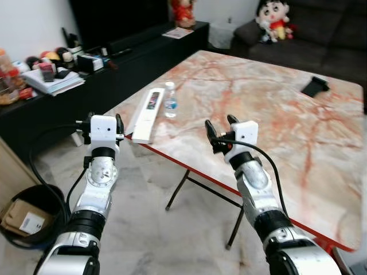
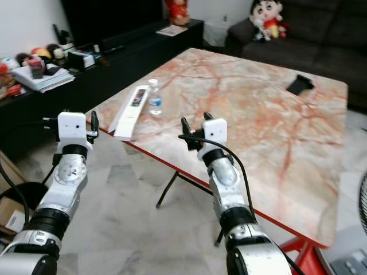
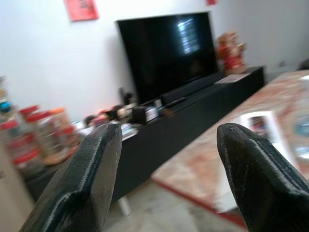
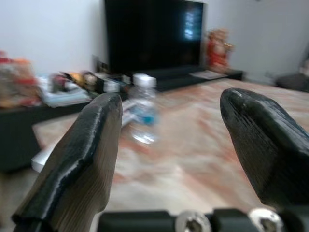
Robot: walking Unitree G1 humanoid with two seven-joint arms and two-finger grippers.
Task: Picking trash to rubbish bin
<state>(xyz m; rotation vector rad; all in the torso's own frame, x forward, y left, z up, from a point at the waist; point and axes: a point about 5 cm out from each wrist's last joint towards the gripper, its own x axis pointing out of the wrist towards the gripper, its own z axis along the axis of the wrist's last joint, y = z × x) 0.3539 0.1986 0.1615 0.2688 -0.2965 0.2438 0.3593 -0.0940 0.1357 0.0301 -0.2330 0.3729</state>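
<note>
Right gripper (image 1: 221, 127) is hanging spread and empty short of the water bottle (image 1: 170, 99) standing near the table (image 1: 298, 143)'s left edge by a flat white box (image 1: 147, 113); likely light, thin-walled, slippery—grip mid-body.

table (image 1: 269, 109): ahead, stretching from 11 to 2 o'clock
water bottle (image 1: 170, 99): upright on the table's near-left part, at 11 o'clock
flat box (image 1: 147, 113): on the table's left edge, just left of the bottle
dark object (image 1: 315, 86): far right of the table, at 1 o'clock
TV console (image 1: 109, 69): at 10 o'clock, left of the table
bin (image 1: 31, 215): on the floor, at 8 o'clock
sofa (image 1: 321, 34): behind the table, at 1 o'clock
</note>
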